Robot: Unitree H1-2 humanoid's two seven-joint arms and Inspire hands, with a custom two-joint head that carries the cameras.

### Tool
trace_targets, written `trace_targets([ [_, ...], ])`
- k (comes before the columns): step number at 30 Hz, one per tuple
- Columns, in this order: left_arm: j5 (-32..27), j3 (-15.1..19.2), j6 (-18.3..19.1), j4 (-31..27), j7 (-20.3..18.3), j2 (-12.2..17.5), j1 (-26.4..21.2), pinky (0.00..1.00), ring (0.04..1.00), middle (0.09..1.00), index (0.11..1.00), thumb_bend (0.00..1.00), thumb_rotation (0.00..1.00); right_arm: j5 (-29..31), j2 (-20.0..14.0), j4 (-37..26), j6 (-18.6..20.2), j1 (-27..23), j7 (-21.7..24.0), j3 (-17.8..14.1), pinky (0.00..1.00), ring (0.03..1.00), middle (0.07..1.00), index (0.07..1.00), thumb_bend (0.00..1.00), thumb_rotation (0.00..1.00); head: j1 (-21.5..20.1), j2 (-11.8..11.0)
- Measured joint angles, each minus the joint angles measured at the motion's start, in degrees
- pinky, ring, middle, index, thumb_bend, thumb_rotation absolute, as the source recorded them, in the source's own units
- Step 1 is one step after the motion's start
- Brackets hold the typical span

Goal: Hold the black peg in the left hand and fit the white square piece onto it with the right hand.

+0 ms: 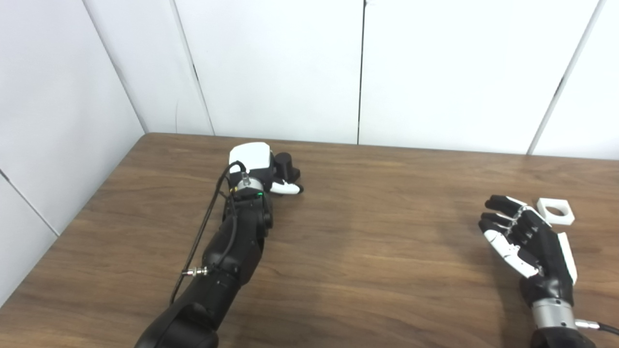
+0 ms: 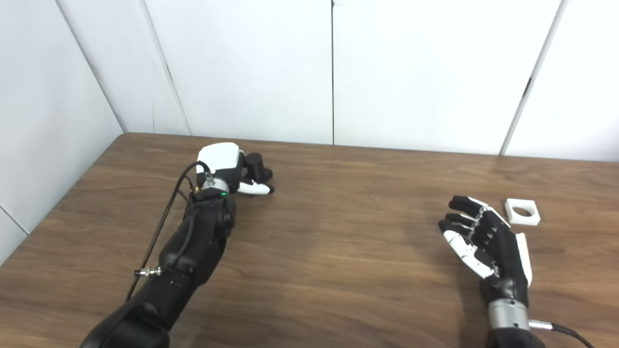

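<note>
Hiding black peg (image 1: 286, 166): left hand (image 1: 256, 166).

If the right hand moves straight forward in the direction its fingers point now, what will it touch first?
Probably nothing: the right hand points up-left past the white square piece, which lies to its right. Only bare table seems ahead, though depth is unclear.

black arms (image 1: 227, 256), white-backed hands (image 1: 250, 157), cables (image 1: 203, 232)
</note>
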Motion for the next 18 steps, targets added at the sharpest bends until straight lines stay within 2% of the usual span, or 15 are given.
trace_targets([
  [7,0.0,-1.41,-0.13,0.59,1.91,0.71,-0.23,0.74,0.866,0.898,0.636,0.85,0.5,-0.06,-0.05,-0.04,0.1,0.05,-0.01,-0.01,0.6,0.666,0.71,0.679,0.5,0.23,0.18,0.18],
  [14,0.07,-1.58,-0.17,-0.09,1.41,1.5,-0.45,0.75,0.876,0.899,0.647,0.82,0.44,0.04,-0.2,-0.13,0.86,0.06,-0.01,-0.2,0.61,0.666,0.708,0.682,0.51,0.23,0.44,0.26],
  [18,-0.45,-2.17,-0.18,-0.32,1.56,1.87,-0.42,0.75,0.864,0.873,0.619,0.79,0.36,0.07,-0.26,-0.17,0.86,0.11,-0.02,-0.31,0.6,0.665,0.706,0.677,0.51,0.24,0.53,0.44],
])
